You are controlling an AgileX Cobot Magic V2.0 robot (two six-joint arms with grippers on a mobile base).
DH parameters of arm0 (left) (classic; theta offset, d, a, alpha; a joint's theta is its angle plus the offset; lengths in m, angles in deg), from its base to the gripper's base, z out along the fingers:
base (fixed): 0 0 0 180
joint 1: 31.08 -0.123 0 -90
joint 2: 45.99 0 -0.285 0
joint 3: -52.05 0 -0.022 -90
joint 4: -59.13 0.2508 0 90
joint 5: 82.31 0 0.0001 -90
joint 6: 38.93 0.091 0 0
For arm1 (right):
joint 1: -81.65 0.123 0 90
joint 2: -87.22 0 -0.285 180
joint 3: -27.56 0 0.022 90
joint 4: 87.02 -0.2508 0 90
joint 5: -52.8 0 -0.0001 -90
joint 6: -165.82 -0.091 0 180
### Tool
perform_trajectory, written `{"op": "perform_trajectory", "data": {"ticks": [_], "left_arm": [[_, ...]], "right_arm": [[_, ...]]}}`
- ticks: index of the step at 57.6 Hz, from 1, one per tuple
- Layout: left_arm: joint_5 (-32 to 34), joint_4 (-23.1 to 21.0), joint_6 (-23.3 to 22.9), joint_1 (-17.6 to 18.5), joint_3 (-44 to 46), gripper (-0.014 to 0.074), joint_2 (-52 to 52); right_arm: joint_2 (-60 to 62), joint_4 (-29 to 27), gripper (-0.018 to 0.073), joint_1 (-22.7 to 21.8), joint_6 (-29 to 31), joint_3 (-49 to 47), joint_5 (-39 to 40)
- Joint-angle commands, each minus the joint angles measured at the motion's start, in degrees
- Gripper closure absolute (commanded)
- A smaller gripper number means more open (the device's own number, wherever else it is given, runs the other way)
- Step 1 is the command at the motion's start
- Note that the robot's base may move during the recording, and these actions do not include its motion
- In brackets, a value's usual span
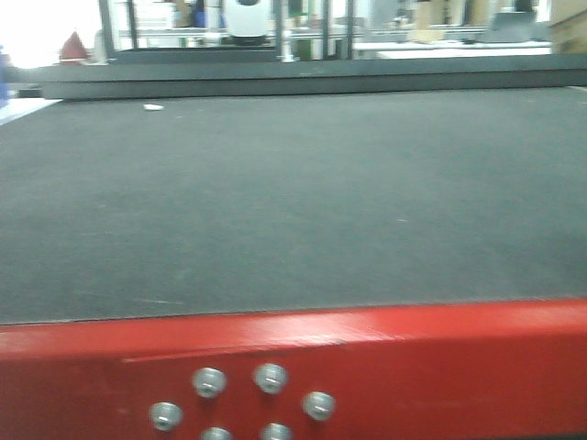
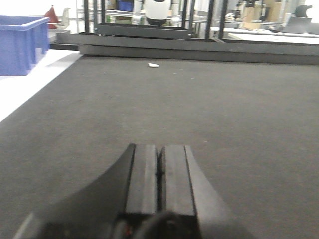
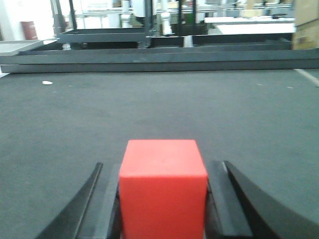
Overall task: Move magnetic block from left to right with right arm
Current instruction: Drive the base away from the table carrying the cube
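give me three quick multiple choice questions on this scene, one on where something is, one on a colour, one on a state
1. Where is the magnetic block?
A) between the fingers of the right pincer
B) on the floor
C) on a far shelf

2. What colour is the crate left of the mat?
A) green
B) blue
C) yellow

3. How is the left pincer?
A) wide open
B) shut on the block
C) shut on nothing

Answers:
1 A, the red cube sits clamped between the dark fingers in the right wrist view.
2 B, its walls show blue in the left wrist view.
3 C, its fingers meet with nothing between them.
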Motion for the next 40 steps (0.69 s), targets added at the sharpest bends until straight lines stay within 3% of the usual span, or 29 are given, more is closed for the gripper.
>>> {"op": "perform_trajectory", "data": {"ticks": [1, 40], "left_arm": [[4.47, -0.15, -0.41, -0.15, -0.49, 0.0722, 0.55], [4.47, -0.15, -0.41, -0.15, -0.49, 0.0722, 0.55]], "right_arm": [[-0.23, -0.17, 0.0293, -0.26, 0.52, -1.75, 5.25], [-0.23, -0.17, 0.0293, -0.26, 0.52, -1.75, 5.25]]}}
